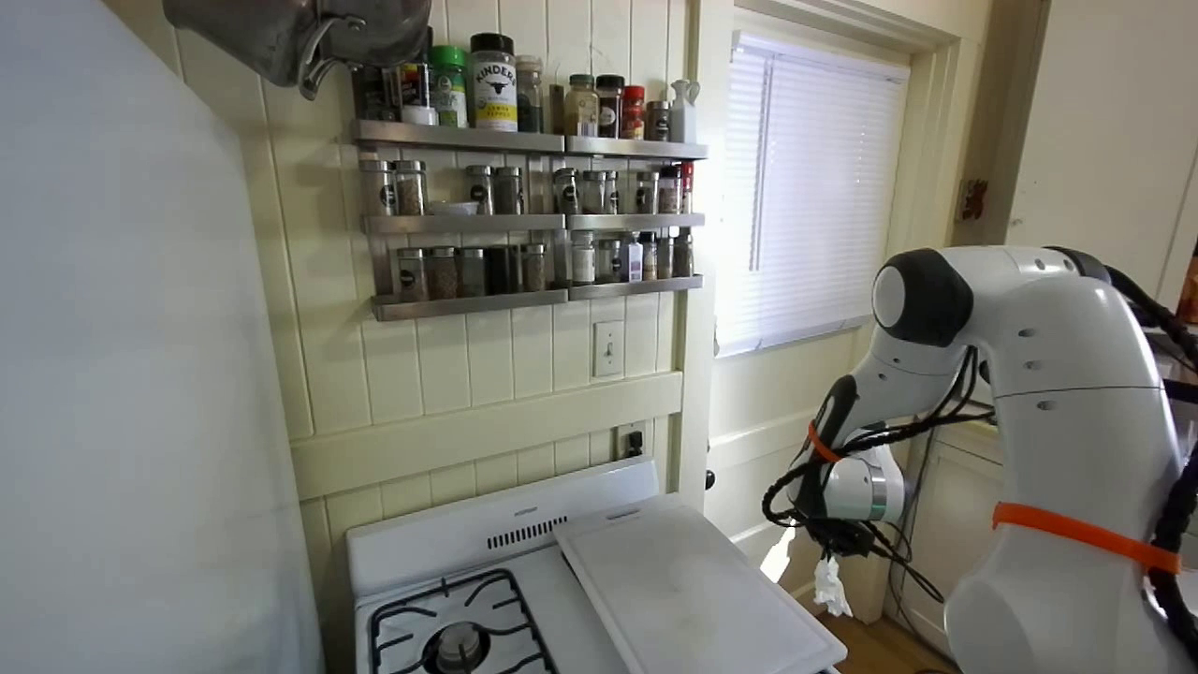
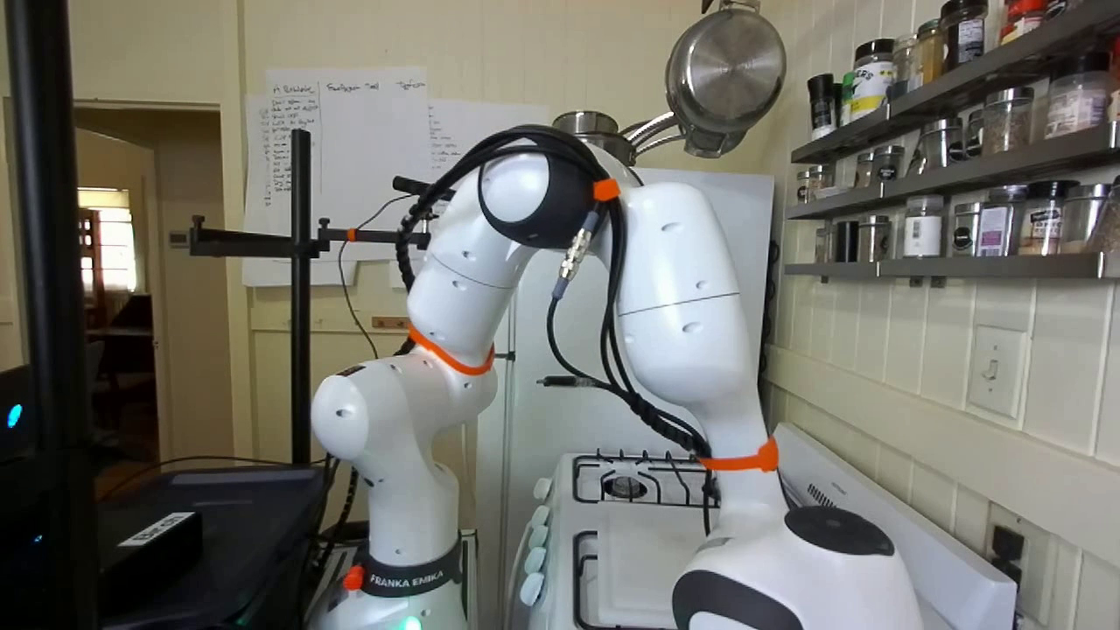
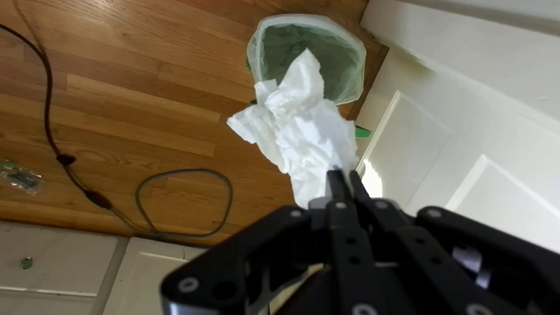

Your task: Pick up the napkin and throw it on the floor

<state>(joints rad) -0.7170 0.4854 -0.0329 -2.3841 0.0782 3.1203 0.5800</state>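
Napkin (image 3: 308,140) in pincer (image 3: 344,176), bin rim (image 3: 299,19) below, open floor (image 3: 140,94)

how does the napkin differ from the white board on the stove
The napkin is crumpled; the white board is flat. The napkin is much smaller than the white board. The napkin hangs from the gripper; the white board rests on the stove. Both are white.

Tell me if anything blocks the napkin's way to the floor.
Only the lined bin might: in the wrist view it shows partly hidden behind the napkin held in the gripper. Nothing else visible stands between napkin and floor.
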